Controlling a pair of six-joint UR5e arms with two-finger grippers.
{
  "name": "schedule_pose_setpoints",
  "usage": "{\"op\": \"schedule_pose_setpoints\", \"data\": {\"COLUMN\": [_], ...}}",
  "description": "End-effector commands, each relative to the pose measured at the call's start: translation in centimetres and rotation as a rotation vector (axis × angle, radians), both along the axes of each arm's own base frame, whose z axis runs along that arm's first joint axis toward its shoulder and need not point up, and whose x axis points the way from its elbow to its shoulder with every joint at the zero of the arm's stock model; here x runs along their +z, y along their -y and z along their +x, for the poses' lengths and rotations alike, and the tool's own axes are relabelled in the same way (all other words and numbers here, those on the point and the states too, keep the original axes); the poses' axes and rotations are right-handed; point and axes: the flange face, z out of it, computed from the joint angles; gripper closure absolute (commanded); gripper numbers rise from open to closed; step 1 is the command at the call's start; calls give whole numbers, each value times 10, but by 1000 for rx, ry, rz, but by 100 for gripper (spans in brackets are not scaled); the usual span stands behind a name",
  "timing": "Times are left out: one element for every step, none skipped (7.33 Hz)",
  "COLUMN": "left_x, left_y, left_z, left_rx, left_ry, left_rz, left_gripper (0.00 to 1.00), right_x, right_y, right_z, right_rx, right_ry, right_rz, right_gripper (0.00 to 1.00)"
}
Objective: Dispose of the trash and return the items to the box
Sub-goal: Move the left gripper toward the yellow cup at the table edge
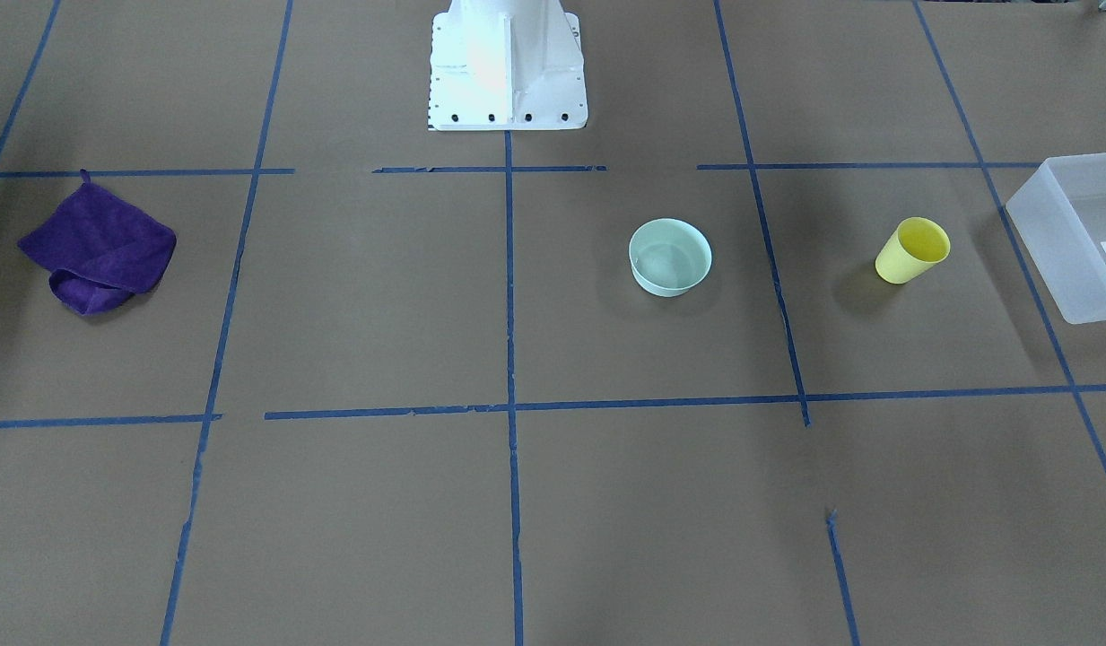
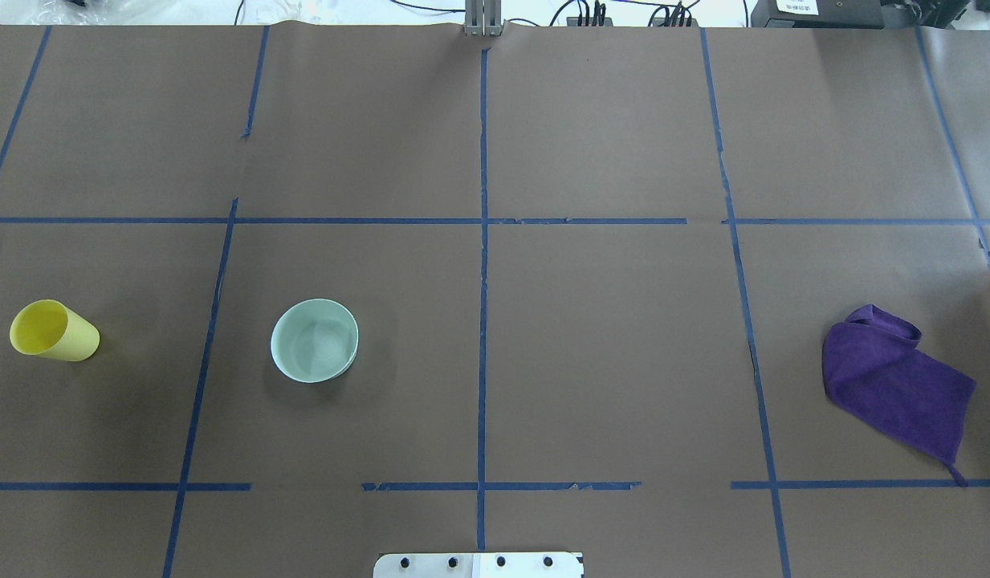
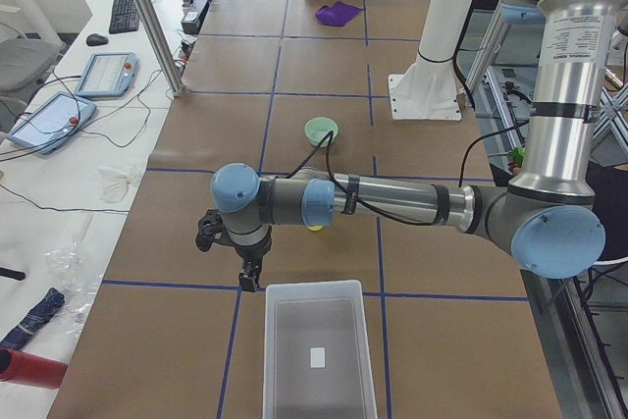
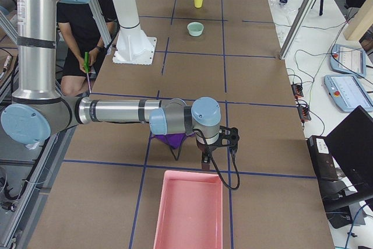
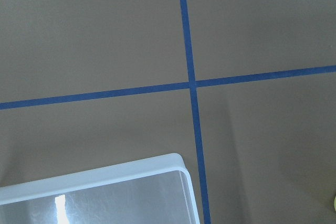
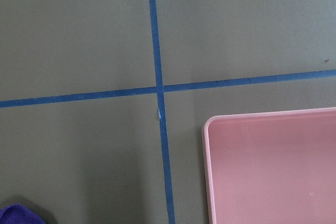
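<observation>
Yellow cup [image 1: 913, 249] stands mouth-up on the brown paper at the right of the front-facing view. It is outside the box [image 1: 1046, 260], a frosted bin near it at the right edge and cut off by the frame, while the mint-green bowl [image 1: 669, 257] sits well apart to the cup's left and the purple cloth [image 1: 98, 247] lies at far left. In the side views the left gripper [image 3: 245, 272] hangs by the bin's upper-left corner and the right gripper [image 4: 210, 153] hangs by the upper edge of the pink tray [image 4: 186, 214], near the cloth — for both the fingers are parted wide.
</observation>
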Motion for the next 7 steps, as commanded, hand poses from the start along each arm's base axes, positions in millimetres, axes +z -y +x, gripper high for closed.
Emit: {"op": "schedule_pose_setpoints", "data": {"left_x": [-6,-25,-37,-48,-56,-69,-77], "left_y": [2,3,6,11,16,16,13], "left_z": [1,1,6,17,34,68,85], "left_rx": [-2,-10,-1,18,45,8,-23], "left_ry": [0,1,-1,-5,-34,-110,-130], "left_rz": [10,41,73,129,190,133,149], "left_gripper": [0,0,0,0,0,0,0], "right_x": [-3,-7,-9,-14,-31,-39,-49], "right_y": [1,2,4,5,6,7,14], "right_z": [0,-1,0,0,-2,-4,-14], "right_rx": [-1,4,8,11,10,3,-19], "right_ry": [6,8,9,9,8,6,6], "right_rz": [6,9,12,18,48,68,87], "right_gripper": [0,0,0,0,0,0,0]}}
